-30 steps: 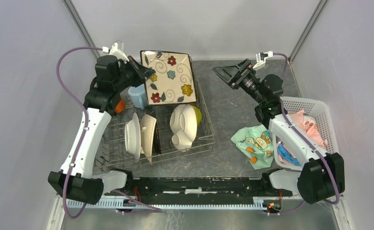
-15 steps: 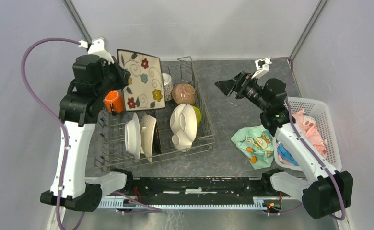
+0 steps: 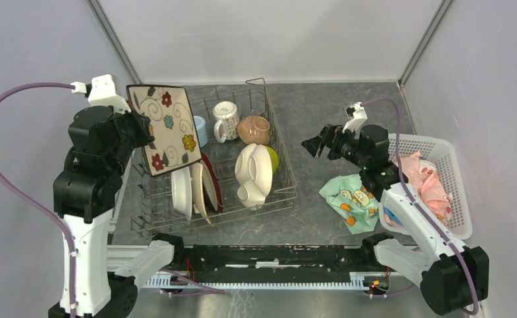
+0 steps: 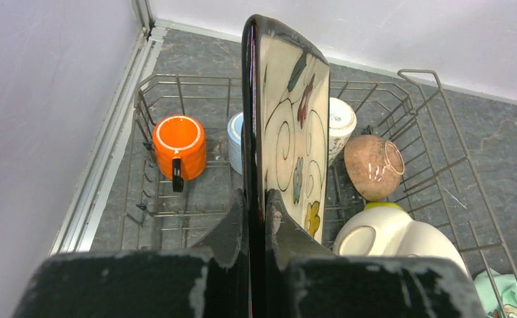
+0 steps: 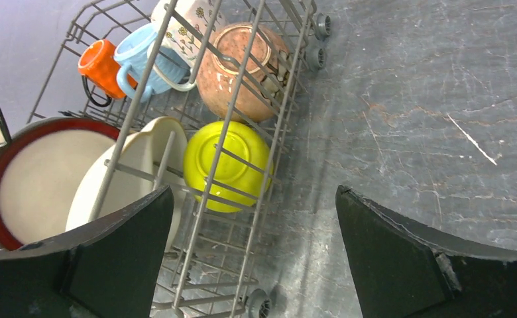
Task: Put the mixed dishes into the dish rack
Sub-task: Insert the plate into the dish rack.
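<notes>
Gripping a square floral plate [image 3: 165, 129] [image 4: 289, 132] by its dark rim, the left end effector [image 3: 140, 129] [image 4: 256, 205] holds the dish on edge over the left side of the dish rack [image 3: 282, 192] [image 4: 435, 112] [image 5: 269, 86], both fingers clamped on the plate. Whether the plate's lower edge touches the wires cannot be told.

Behind the plate, along the rack's far end, an orange mug [image 4: 179, 147] [image 5: 100, 63] stands upside down at the left. Next come a light-blue mug [image 3: 201, 130] [image 4: 236, 142] [image 5: 143, 56] and a white patterned mug [image 3: 226, 119] [image 4: 341, 122] [image 5: 183, 16]. A tan bowl [image 3: 254, 129] [image 4: 373, 165] [image 5: 242, 69] lies on its side by the right wall.

Nearer the arms, a white plate [image 3: 181, 192], a woven tan plate [image 3: 196, 192] and a red-rimmed plate [image 3: 211, 192] [image 5: 37, 172] stand on edge, side by side among the tines. To their right, a cream three-section plate [image 3: 254, 173] [image 4: 395, 238] [image 5: 130, 172] leans against a lime-green bowl [image 3: 272, 158] [image 5: 226, 165] at the rack's right wall.

Right of the rack, the right end effector [image 3: 312, 142] [image 5: 252, 192] hangs over the grey counter [image 3: 335, 112], its fingers spread wide and holding nothing.

A teal patterned cloth [image 3: 348, 199] lies crumpled on the counter beside a white perforated basket [image 3: 458, 165], which holds a pink cloth [image 3: 428, 182].
</notes>
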